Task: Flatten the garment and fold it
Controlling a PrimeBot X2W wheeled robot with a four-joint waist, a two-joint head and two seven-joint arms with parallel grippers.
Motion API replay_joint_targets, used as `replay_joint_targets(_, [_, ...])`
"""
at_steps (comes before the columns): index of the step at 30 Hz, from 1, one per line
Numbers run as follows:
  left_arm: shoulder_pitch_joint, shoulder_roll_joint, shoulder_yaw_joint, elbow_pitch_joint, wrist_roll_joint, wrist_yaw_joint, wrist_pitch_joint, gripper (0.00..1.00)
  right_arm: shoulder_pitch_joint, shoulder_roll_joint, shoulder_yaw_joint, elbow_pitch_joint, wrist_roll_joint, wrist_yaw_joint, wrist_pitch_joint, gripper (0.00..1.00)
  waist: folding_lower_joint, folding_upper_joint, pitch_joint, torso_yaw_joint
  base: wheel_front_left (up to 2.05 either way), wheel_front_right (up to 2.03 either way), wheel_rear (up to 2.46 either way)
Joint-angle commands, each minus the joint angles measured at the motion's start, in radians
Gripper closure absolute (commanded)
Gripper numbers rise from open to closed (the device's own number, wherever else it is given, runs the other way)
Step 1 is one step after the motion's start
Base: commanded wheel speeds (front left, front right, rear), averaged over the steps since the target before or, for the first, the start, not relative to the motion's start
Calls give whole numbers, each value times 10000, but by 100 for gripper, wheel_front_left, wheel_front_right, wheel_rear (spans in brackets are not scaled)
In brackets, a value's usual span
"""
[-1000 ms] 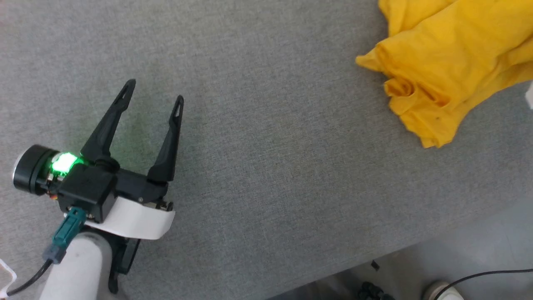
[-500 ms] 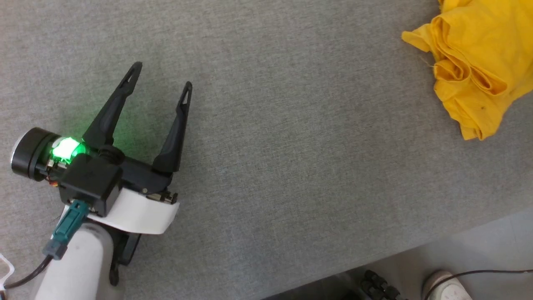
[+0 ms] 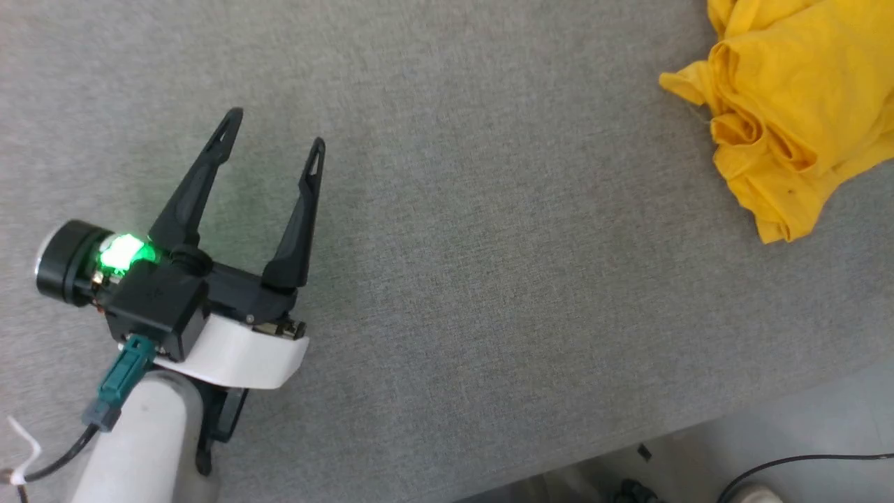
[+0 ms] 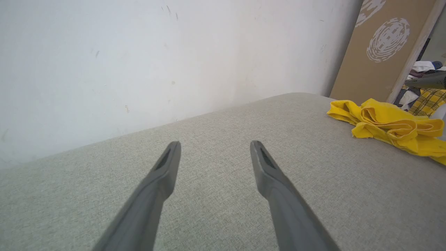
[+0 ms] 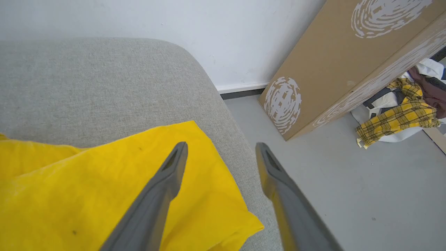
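1. Clearly crumpled, not flat: garment (image 3: 789, 119), bright yellow, bunched in thick rolled folds at the right end of the grey fabric surface (image 3: 489, 279), close to its edge, plain yellow cloth showing.
2. Just above the garment's outer corner, at the surface's rounded edge: right gripper (image 5: 221, 145), jaws spread wide with nothing between them, one finger over the yellow cloth and the other over the pale floor (image 5: 348, 195); contact with the cloth impossible to tell.
3. Well apart from the garment, over bare grey fabric at the lower left of the head view: left gripper (image 3: 276, 130), jaws wide and empty, green light (image 3: 122, 253) glowing at its base.
4. Beyond the surface: white wall (image 4: 139, 52), brown cardboard panel (image 5: 331, 59) with white whorl prints, heap of yellow plaid cloth (image 5: 397, 122) beside it, dark cable (image 3: 803, 461) on the floor.
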Motion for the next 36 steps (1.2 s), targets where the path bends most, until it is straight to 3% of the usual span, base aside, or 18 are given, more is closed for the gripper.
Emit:
replay_joint_targets(1, [160,-100,-14,141,-88,94,-167,0,205,111,21,-194,220,-21,-127,0,1,-1,-584,195,0,0,0])
replay_joint_targets(13, [1054,-541,222,943,-466,682,-1005,0,2553,881,1287,-3134,1628,-21,-605,0,1,-1,-2465,819,0,0,0])
replay_joint_targets(19, [1446,-720,440,1446,-727,915,-1281,0,3734,1286,1906,-4452,1644,-21,-675,0,1,-1,-3344,1202,0,0,0])
replay_joint_targets(36, [1998,-1461,750,2287,-1069,1404,-1628,0,6580,2104,2802,-5582,1312,-21,-1615,0,1,-1,-4892,2154,0,0,0])
